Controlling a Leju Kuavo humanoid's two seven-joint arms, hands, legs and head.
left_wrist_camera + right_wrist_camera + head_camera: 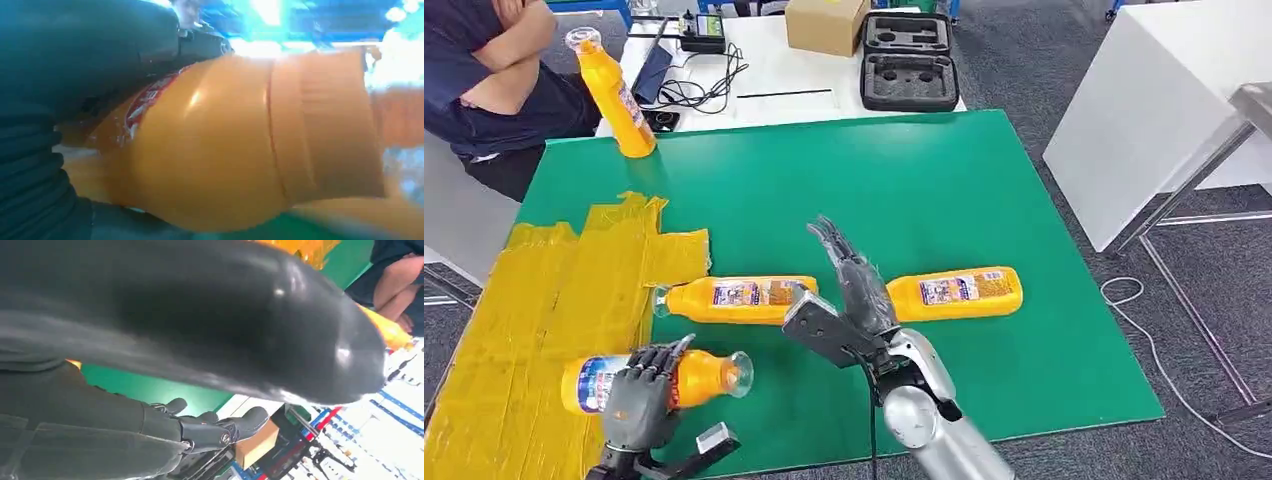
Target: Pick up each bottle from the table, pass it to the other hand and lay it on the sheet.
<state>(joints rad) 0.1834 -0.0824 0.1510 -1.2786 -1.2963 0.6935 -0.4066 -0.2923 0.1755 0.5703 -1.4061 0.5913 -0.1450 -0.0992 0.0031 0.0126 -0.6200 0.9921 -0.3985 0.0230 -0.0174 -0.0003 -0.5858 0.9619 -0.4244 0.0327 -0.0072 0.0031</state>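
My left hand (639, 392) grips an orange bottle (706, 376) lying on its side at the edge of the yellow sheet (534, 300); the left wrist view has the same bottle (225, 150) close up under my fingers (100, 55). My right hand (854, 280) hovers open, fingers stretched out, between two more orange bottles lying on the green mat: one (739, 299) to its left, one (959, 292) to its right. A fourth orange bottle (614, 95) stands tilted at the mat's far left corner. My right thumb (200, 315) is large in the right wrist view.
The green mat (924, 180) covers the table. Behind it a white table holds a cardboard box (826, 24), an open black case (908, 60) and cables (699, 85). A person (494, 80) sits at the far left. A white bench (1154, 100) stands to the right.
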